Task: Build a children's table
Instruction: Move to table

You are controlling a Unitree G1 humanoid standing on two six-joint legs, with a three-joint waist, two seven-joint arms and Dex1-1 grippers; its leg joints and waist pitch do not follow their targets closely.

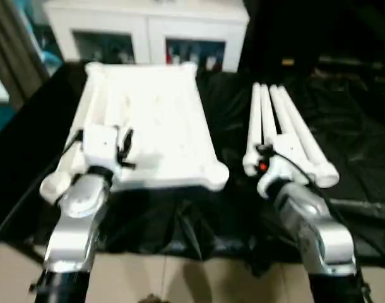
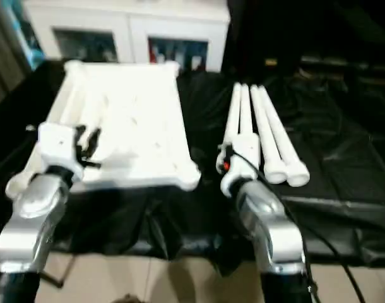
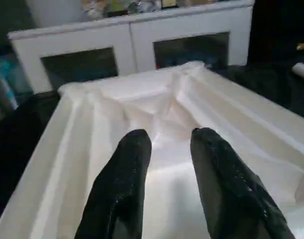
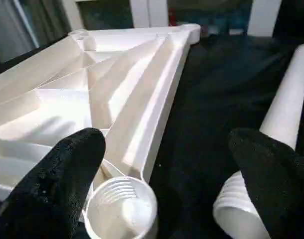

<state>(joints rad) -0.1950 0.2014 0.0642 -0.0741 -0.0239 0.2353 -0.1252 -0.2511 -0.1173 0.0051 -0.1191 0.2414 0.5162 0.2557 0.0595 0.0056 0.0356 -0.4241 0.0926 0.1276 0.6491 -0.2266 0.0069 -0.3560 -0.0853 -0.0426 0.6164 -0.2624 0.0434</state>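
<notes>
Tabletop [image 1: 151, 126] lying upside down on the black cloth [image 1: 344, 145], ribs up, round corner socket [image 4: 123, 205] right under the right wrist camera. 4 legs [image 1: 287, 129] visible, bundled side by side just to the right of the top, thick threaded ends nearest the robot. White cabinet [image 1: 148, 28] standing behind.

Right gripper [image 4: 157, 174] spread nearly to its widest, nothing held, hanging between socket and nearest leg end [image 4: 239, 211]. Left gripper [image 3: 169, 164] about a third open, empty, poised over the ribbed underside.

Looks like the leg pick-up coming. Best shifted right to straddle only 1 leg, closing behind the threads. Then thread end aimed square into the socket, left gripper pressing the top steady.
</notes>
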